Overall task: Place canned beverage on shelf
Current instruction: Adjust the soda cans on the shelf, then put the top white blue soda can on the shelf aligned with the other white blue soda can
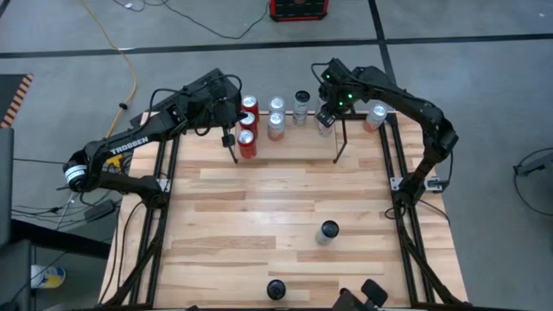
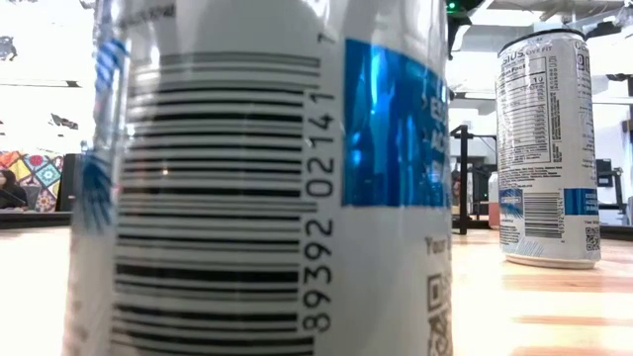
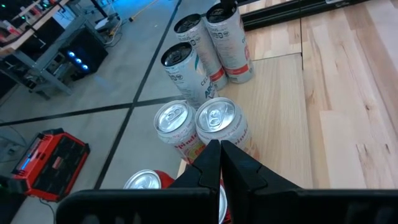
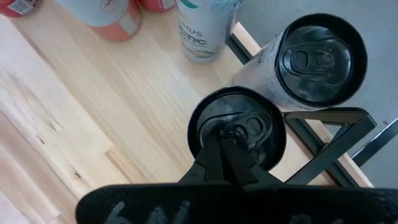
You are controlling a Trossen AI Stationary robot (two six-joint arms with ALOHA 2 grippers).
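Note:
Several beverage cans stand in a row at the table's far edge: red ones (image 1: 249, 123), pink-and-white ones (image 1: 276, 125) and dark-lidded ones (image 1: 301, 105). The shelf's thin black rods (image 1: 340, 142) show beside them. My left gripper (image 1: 235, 119) is shut and hovers over two silver-lidded cans (image 3: 217, 118). My right gripper (image 4: 227, 142) is shut with its tips over the lid of a black-lidded can (image 4: 236, 127). Beside that can stands another black-lidded can (image 4: 320, 59) and a black rod loop (image 4: 329, 124). Two more cans stand nearer: one mid-table (image 1: 328, 231), one at the near edge (image 2: 257, 178). My right gripper's shut fingertips (image 4: 219, 149) come from above, slanting down, over the pull tab at the middle of the black lid (image 4: 242, 127) of the upright can. Whether they touch the lid, I cannot tell. My left gripper touches nothing.
A single can (image 1: 375, 117) stands at the far right, beside the right arm's black rail (image 1: 390, 155). The middle of the wooden table (image 1: 259, 207) is bare. In the low view the near can fills most of the picture, and the mid-table can (image 2: 549, 148) shows behind it.

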